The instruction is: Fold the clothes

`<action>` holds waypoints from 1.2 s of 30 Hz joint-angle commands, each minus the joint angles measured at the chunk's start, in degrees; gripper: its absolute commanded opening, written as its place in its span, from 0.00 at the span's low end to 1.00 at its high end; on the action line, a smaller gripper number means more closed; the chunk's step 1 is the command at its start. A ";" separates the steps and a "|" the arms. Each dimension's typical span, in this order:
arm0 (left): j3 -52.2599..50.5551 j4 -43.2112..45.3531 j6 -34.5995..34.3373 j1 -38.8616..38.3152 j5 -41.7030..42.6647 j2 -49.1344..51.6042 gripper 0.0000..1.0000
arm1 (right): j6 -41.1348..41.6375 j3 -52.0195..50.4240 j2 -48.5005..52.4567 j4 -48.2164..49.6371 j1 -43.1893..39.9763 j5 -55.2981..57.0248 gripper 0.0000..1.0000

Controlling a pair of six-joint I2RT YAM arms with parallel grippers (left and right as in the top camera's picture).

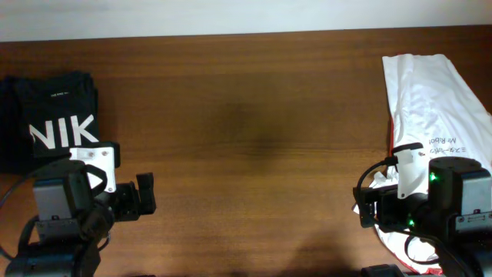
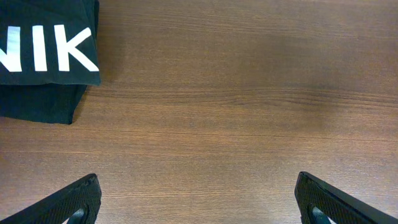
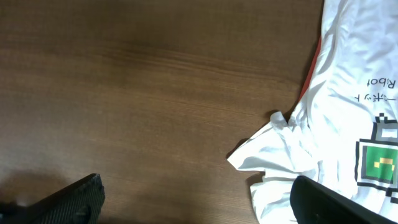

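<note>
Overhead: the black T-shirt (image 1: 54, 115) is seen folded at the left end of the table (image 1: 246, 138).
The left gripper (image 2: 199, 202) and right gripper (image 3: 199, 199) are held spread and empty; the crumpled white shirt (image 3: 336, 124) could be pinched single-layered and dragged.

left arm (image 1: 65, 211) raised at near left, left gripper (image 1: 143, 194) pointing toward the middle, fingers (image 2: 74, 202) spread wide, nothing between them. right arm (image 1: 457, 201) mirrors it at near right, right gripper (image 1: 364, 206) also spread wide and empty.
</note>
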 commanded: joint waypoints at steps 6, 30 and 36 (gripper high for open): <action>-0.37 0.04 -0.72 0.20 0.22 -0.17 0.99 | -1.64 -2.89 -10.29 7.08 -0.22 5.46 0.99; -0.37 -0.17 -0.72 0.20 0.22 -0.07 0.99 | -8.55 -65.96 -47.15 74.53 -0.07 6.14 0.99; -0.37 -0.17 -0.72 0.20 0.22 -0.07 0.99 | -10.45 -73.70 -47.17 76.30 -0.04 5.03 0.99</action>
